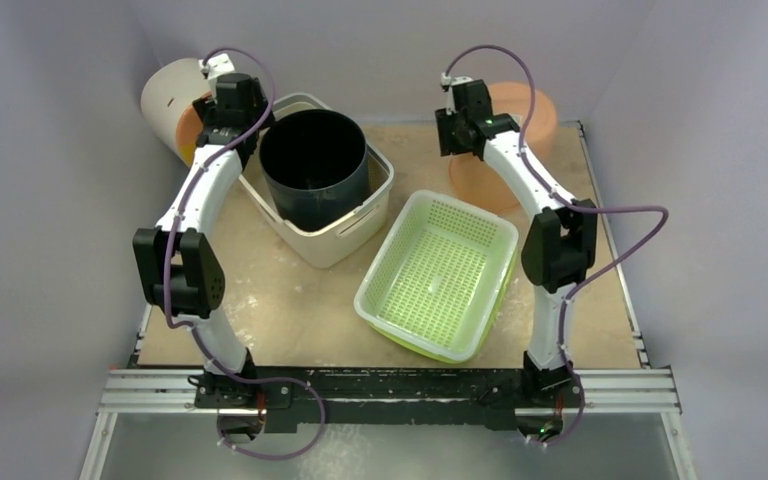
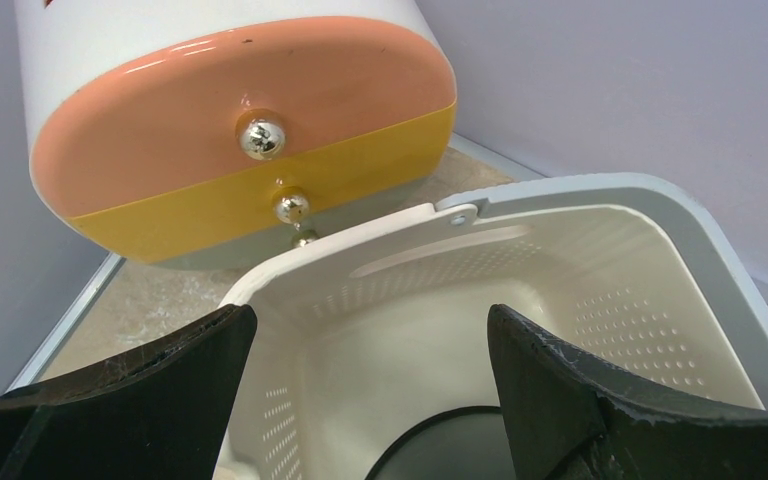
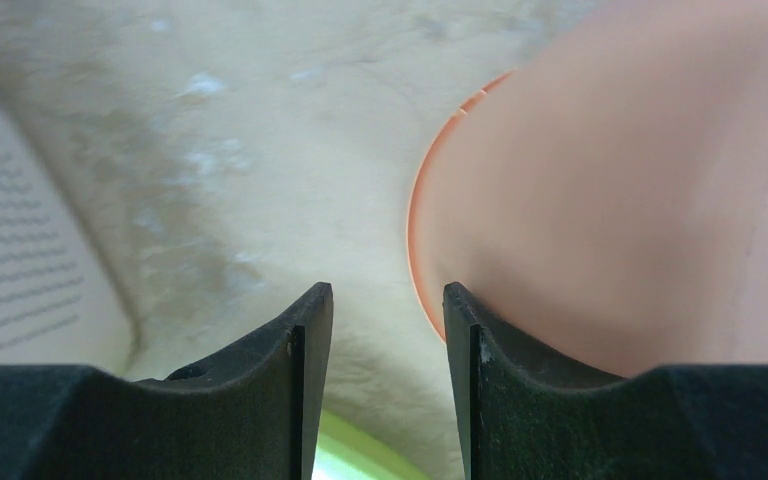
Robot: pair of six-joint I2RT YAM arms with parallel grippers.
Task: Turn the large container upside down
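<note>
The large container (image 1: 332, 243) is a cream-beige basket standing upright at the back left of the table, with a black round bucket (image 1: 312, 160) inside it. My left gripper (image 1: 228, 126) hovers over its back left corner. In the left wrist view that gripper (image 2: 370, 335) is open wide and empty, with the container's rim (image 2: 570, 192) and perforated inner wall beyond the fingers and the bucket's edge (image 2: 460, 445) below. My right gripper (image 1: 462, 132) hangs over the back right of the table, apart from the container. Its jaws (image 3: 388, 300) stand open on a narrow gap with nothing between them.
A white perforated basket (image 1: 438, 272) nested in a lime-green tub (image 1: 505, 283) sits right of centre. An orange round tub (image 1: 525, 118) lies at the back right, close by the right finger (image 3: 610, 200). A white, orange and yellow drum (image 1: 172, 98) (image 2: 240, 130) lies at the back left corner.
</note>
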